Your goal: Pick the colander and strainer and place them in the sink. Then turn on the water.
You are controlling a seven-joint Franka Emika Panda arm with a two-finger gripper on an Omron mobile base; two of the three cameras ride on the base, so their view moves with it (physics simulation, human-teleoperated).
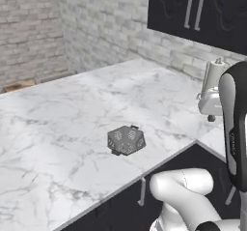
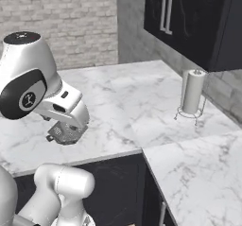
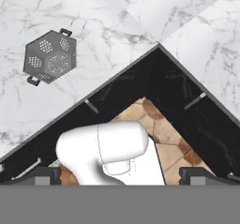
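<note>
Colander (image 1: 126,139) sits upright on the marble counter (image 1: 58,128) near its front edge, centre of the left base frame and upper left of the hand view: looks a light, rigid faceted shell with small lugs on opposite sides, so I'd pinch a rim wall, probably slick. Gripper (image 3: 120,176) is spread wide, holding nothing, well clear of it. No readable writing except FRANKA on my arm; paper towel roll (image 2: 193,92) at right is blank, as far as this resolution shows.

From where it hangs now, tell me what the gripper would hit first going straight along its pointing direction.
Probably the robot's own base or the tiled floor. The open gripper points down past the counter corner; the colander lies well off that line. Depth is uncertain.
</note>
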